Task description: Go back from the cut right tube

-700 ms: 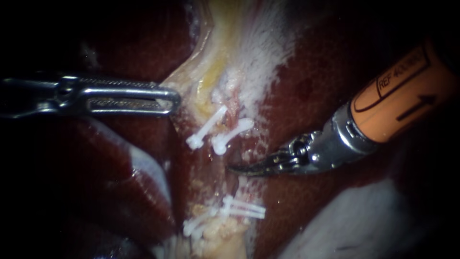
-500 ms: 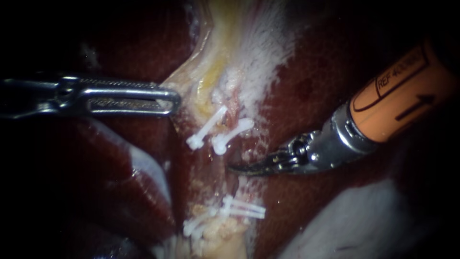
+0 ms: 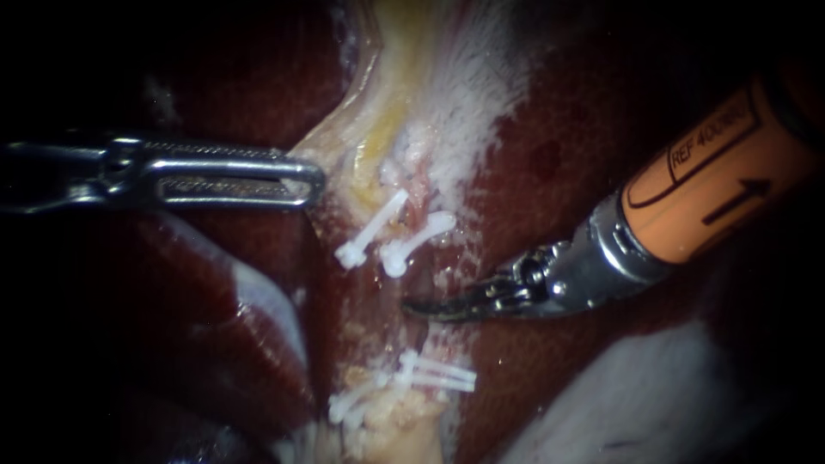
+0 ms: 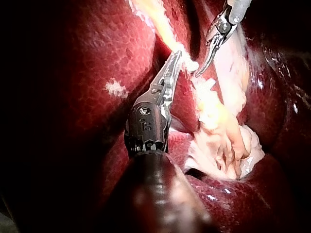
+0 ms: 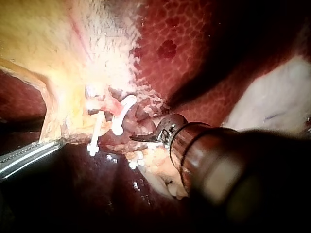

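Dark red mottled liver (image 3: 550,155) is filling the background, a pale yellowish band of tissue (image 3: 387,137) running down it. Left instrument (image 3: 301,179) is holding that band's edge, slotted steel jaws clamped on it, probably to stretch the field. The cut right tube (image 3: 430,335) is lying parted between white plastic clips (image 3: 417,239). Right instrument (image 3: 421,307), curved dark blades lying together on nothing, is hovering tip just beside the gap, free to withdraw.
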### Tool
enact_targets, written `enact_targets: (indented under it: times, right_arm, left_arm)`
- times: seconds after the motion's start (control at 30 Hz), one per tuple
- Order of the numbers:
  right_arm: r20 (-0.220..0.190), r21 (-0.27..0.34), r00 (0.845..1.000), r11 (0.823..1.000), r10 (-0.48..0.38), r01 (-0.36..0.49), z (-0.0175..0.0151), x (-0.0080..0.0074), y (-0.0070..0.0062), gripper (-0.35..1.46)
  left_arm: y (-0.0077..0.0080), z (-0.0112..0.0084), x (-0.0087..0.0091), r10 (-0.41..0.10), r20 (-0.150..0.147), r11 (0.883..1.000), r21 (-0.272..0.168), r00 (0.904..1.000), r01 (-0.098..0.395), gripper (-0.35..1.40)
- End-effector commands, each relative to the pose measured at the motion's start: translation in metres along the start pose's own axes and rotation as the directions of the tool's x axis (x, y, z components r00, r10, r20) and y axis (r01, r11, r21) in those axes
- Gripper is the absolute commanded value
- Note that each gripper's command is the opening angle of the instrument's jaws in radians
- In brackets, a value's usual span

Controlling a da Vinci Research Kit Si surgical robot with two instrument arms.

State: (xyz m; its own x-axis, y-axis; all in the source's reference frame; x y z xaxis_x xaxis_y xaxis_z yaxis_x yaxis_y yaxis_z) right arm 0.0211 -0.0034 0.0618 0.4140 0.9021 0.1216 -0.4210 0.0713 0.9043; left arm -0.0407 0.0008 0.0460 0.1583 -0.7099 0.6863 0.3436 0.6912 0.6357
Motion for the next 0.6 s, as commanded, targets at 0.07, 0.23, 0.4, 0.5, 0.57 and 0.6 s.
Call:
enact_targets:
  times: [0.07, 0.23, 0.4, 0.5, 0.57, 0.6]
  right_arm:
    - [0.0, -0.001, 1.0, 1.0, -0.002, 0.002, 0.0001, -0.0001, 0.0001, 0.26]
    - [-0.002, 0.0, 1.0, 1.0, -0.005, 0.005, 0.0004, -0.0004, 0.0004, 0.47]
    - [-0.002, 0.0, 1.0, 1.0, -0.005, 0.005, 0.0004, -0.0004, 0.0004, 0.61]
    - [-0.002, 0.0, 1.0, 1.0, -0.005, 0.005, 0.0004, -0.0004, 0.0005, 0.71]
    - [-0.002, 0.0, 1.0, 1.0, -0.005, 0.005, 0.0004, -0.0004, 0.0005, 0.74]
    - [-0.002, 0.0, 1.0, 1.0, -0.005, 0.005, 0.0004, -0.0004, 0.0005, 0.78]
  left_arm:
    - [0.0, 0.0, 0.0, 0.0, 0.0, 1.0, 0.0, 1.0, 0.0, -0.27]
    - [0.0, 0.0, 0.0001, 0.0, 0.0, 1.0, -0.001, 1.0, 0.0, -0.27]
    - [0.0, 0.0, 0.0001, 0.0, 0.0, 1.0, -0.001, 1.0, 0.0, -0.27]
    - [0.0, 0.0, 0.0001, 0.0, 0.0, 1.0, -0.001, 1.0, 0.0, -0.27]
    - [0.0, 0.0, 0.0001, 0.0, 0.0, 1.0, -0.001, 1.0, 0.0, -0.27]
    - [0.0, 0.0, 0.0001, 0.0, 0.0, 1.0, -0.001, 1.0, 0.0, -0.27]
